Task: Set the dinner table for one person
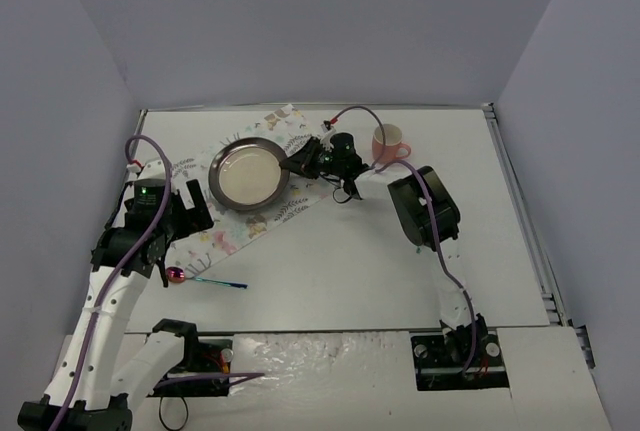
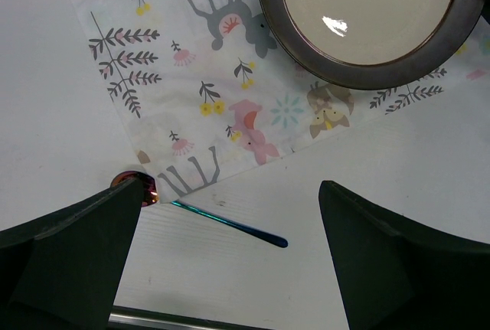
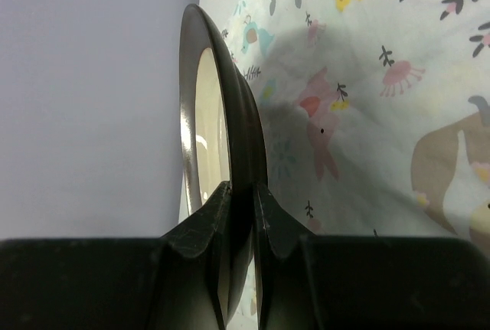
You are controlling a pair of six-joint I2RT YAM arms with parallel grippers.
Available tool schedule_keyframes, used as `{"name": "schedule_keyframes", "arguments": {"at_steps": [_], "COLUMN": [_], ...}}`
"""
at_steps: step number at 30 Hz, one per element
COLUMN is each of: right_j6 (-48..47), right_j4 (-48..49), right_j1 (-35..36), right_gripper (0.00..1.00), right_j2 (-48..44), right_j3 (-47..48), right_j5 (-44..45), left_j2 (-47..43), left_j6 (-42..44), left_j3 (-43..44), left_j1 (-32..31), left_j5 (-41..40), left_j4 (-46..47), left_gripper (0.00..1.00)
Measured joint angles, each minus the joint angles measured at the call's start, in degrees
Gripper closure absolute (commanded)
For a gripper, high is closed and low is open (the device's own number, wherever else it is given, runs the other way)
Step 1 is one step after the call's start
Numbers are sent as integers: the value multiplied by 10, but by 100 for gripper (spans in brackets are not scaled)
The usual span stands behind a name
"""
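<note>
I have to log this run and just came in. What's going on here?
The right gripper is shut on the rim of a dark-rimmed plate that sits over the animal-print placemat on the white dinner table. The left gripper hangs open above the placemat's near corner, where a spoon with an iridescent handle lies untouched. A pink mug stands on the table right of the plate.

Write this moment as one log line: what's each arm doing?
right gripper: shut on plate rim, over placemat | left gripper: open, above spoon | mug: right of plate
</note>
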Motion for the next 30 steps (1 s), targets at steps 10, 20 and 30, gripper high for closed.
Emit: {"name": "schedule_keyframes", "arguments": {"at_steps": [10,20,30], "right_j6": [13,18,20], "right_j4": [5,5,20], "right_j1": [9,16,16], "right_gripper": [100,100,50], "right_j2": [35,57,64], "right_j3": [26,28,23], "right_j5": [5,13,18], "left_j2": [-9,-9,-5], "left_j6": [-4,-5,-5], "left_j3": [-8,-9,-9], "left_j1": [0,0,0], "left_j5": [0,1,1], "left_j4": [-13,-13,-13], "left_gripper": [3,3,3]}}
